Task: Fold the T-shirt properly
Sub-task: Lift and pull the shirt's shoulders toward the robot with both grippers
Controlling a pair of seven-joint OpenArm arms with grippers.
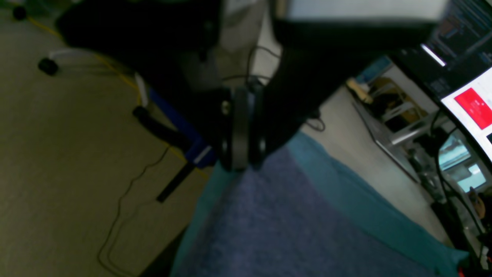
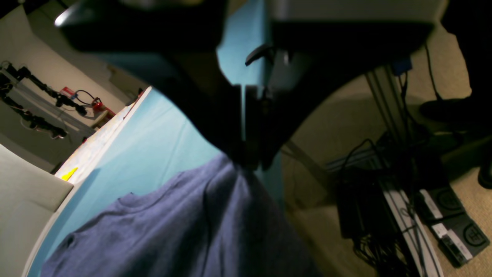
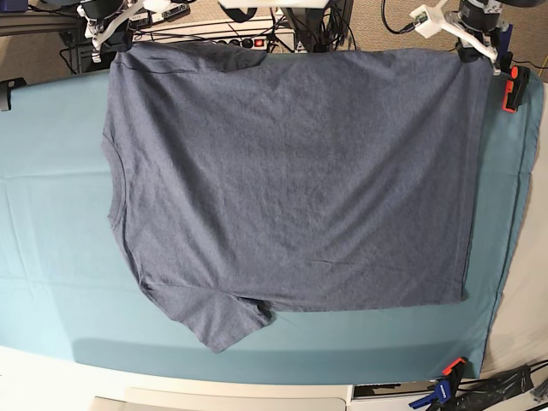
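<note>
The blue-grey T-shirt [image 3: 291, 171] is spread out, its far edge held up above the teal table cloth [image 3: 51, 214], plain side up, neck at the left, one sleeve at the lower left. No lettering shows. My left gripper [image 3: 467, 53] is at the shirt's top right corner, shut on the fabric [image 1: 269, 215]; its jaws [image 1: 240, 165] are closed on the cloth's edge. My right gripper [image 3: 120, 41] is at the top left corner, shut on the shirt [image 2: 215, 223] where its jaws [image 2: 246, 163] meet.
An orange clamp [image 3: 511, 88] holds the table cloth at the right edge, another clamp [image 3: 445, 385] at the bottom right. Cables and a power strip [image 3: 248, 38] lie beyond the far table edge. Monitors [image 1: 469, 100] stand beside the left arm.
</note>
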